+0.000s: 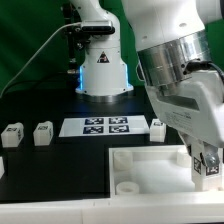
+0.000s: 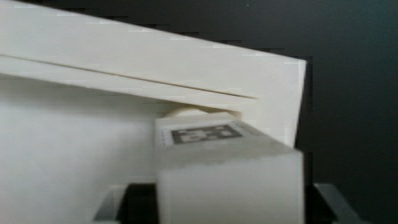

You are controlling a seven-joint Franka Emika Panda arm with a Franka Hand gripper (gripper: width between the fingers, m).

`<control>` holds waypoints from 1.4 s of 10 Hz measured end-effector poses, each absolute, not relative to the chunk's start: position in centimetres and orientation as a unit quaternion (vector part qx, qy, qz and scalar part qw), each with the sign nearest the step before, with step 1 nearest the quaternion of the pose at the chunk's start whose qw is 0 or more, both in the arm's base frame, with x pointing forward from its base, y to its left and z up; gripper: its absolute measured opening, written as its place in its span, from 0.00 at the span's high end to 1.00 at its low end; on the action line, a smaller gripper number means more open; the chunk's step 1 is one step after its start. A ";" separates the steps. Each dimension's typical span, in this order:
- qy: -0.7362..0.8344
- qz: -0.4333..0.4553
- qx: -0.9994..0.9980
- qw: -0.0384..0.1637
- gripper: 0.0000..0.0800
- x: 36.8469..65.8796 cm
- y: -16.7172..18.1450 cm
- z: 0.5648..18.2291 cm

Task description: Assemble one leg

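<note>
On the black table (image 1: pixel 60 170), we are holding 1 leg (image 2: pixel 210 150) clamped in our gripper (image 1: pixel 207 168), its tip pointing toward 12 o'clock at the tray (image 2: pixel 107 70) corner socket.

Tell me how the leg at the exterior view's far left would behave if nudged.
The leg looks like a small solid block, so probably stiff and light. Its squat shape with flat faces suggests it would slide on the black table rather than roll. Smooth plastic may slip in a loose grip.
</note>
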State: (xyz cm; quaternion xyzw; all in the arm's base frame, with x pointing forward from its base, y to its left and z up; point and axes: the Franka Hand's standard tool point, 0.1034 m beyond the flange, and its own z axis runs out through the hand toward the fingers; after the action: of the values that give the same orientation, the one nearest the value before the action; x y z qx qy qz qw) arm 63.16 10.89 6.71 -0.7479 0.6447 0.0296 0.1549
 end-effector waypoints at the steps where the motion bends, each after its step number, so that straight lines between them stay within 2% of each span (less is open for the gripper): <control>1: 0.703 0.044 -0.693 0.157 0.62 63.0 11.1 6.6; 4: 0.687 0.041 -0.709 0.156 0.62 63.0 11.2 6.5; 5: 0.670 0.043 -0.726 0.150 0.41 62.6 11.4 6.5; 6: 0.598 0.038 -0.789 0.135 0.23 62.1 11.8 6.8; 8: 0.442 0.018 -0.890 0.108 0.20 61.6 12.1 6.8; 9: 0.366 0.015 -0.927 0.080 0.19 61.0 13.0 6.7; 12: 0.188 -0.006 -0.979 0.075 0.19 61.2 12.9 6.7; 13: 0.125 -0.023 -0.990 0.066 0.19 61.6 13.0 6.9; 14: 0.036 -0.037 -0.997 0.048 0.19 62.0 13.3 7.2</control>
State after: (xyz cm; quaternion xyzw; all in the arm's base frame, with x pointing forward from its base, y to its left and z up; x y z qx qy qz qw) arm 62.02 13.26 7.24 -0.9975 0.0365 -0.0367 0.0482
